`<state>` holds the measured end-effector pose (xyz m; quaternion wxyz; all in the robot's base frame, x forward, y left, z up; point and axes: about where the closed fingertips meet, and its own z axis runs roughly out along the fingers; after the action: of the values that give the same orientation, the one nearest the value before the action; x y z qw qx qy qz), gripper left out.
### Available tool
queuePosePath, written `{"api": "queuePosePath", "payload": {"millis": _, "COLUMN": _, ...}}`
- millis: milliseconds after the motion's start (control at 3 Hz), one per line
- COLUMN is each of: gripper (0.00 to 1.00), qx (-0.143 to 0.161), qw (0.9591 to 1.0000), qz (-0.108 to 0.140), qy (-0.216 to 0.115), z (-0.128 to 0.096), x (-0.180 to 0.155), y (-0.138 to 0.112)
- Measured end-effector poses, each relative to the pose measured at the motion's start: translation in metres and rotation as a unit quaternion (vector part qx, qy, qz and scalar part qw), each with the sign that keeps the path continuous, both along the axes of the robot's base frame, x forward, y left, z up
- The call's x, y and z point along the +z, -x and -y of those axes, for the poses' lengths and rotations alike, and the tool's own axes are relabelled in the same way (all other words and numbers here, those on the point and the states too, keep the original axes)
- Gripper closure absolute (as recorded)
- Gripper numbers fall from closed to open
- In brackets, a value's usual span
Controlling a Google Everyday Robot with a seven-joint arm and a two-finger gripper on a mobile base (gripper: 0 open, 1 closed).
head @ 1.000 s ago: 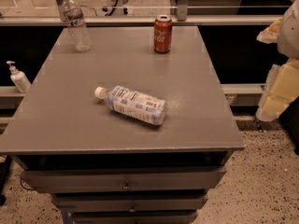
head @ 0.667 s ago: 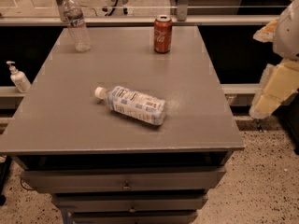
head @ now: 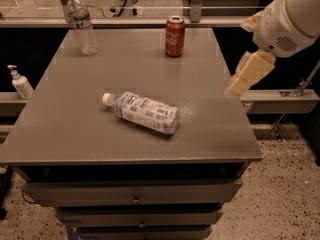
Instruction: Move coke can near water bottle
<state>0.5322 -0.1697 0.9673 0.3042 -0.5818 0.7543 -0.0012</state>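
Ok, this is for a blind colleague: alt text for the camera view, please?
A red coke can stands upright at the far edge of a grey table, apart from the water bottle at the far left corner. The gripper hovers by the table's right edge; a labelled bottle lies mid-table.

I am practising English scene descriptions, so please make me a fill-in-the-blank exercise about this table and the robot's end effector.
The coke can stands upright, and its colour is ____.
The water bottle stands to the ____ of the can in the camera view.
The white-labelled bottle lies on its ____ in the middle of the table.
The end effector hangs near the table's ____ edge, touching nothing.
Missing words: red; left; side; right.
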Motion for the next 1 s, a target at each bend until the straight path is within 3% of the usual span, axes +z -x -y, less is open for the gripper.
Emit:
{"api": "queuePosePath", "payload": {"millis": 333, "gripper": 0.00, "qx": 0.006, "qw": 0.9972, "qz": 0.027, "qy": -0.069, "z": -0.026, "x": -0.006, "y": -0.043}}
{"api": "queuePosePath", "payload": {"millis": 667, "gripper": 0.00, "qx": 0.004, "qw": 0.9882, "qz": 0.044, "qy": -0.146, "z": -0.054, "x": -0.013, "y": -0.081}}
{"api": "queuePosePath", "payload": {"millis": 1000, "gripper": 0.00, "qx": -0.007, "qw": 0.9737, "qz": 0.054, "qy": -0.221, "z": -0.080, "x": -0.023, "y": -0.123}}
